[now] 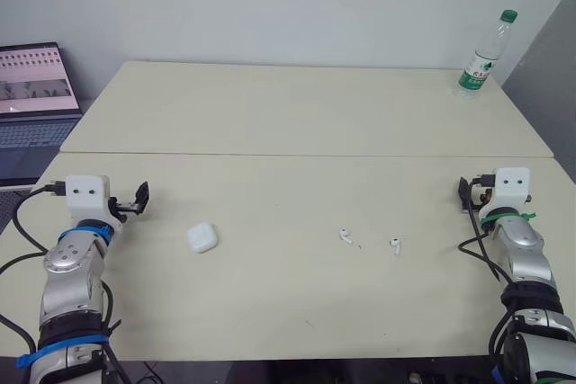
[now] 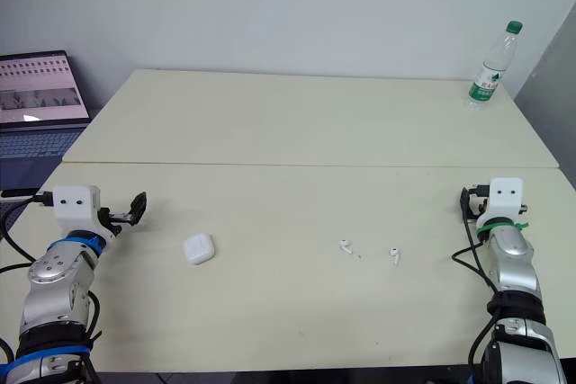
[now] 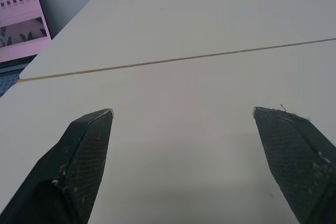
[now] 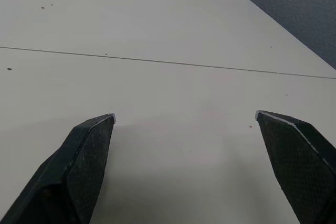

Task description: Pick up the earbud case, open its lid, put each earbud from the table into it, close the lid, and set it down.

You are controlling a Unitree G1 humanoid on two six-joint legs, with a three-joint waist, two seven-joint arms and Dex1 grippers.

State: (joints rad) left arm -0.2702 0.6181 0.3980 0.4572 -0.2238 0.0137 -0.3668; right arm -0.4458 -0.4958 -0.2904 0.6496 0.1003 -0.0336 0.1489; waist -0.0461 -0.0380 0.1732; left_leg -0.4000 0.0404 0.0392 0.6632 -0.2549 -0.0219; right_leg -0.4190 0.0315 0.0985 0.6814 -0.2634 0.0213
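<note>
A white earbud case (image 1: 202, 238) lies shut on the near table, left of the middle. Two white earbuds rest to its right: one (image 1: 345, 236) near the middle and another (image 1: 394, 245) a little further right. My left gripper (image 1: 139, 199) hovers open at the table's left side, a short way left of the case, with bare tabletop between its fingers (image 3: 86, 153). My right gripper (image 1: 465, 193) stands open at the right side, beyond the second earbud, fingers (image 4: 86, 153) wide apart over bare tabletop.
A clear water bottle (image 1: 484, 57) with a green cap stands at the far right corner of the back table. An open laptop (image 1: 34, 96) sits off the table's left. A seam (image 1: 306, 156) joins the two cream tables.
</note>
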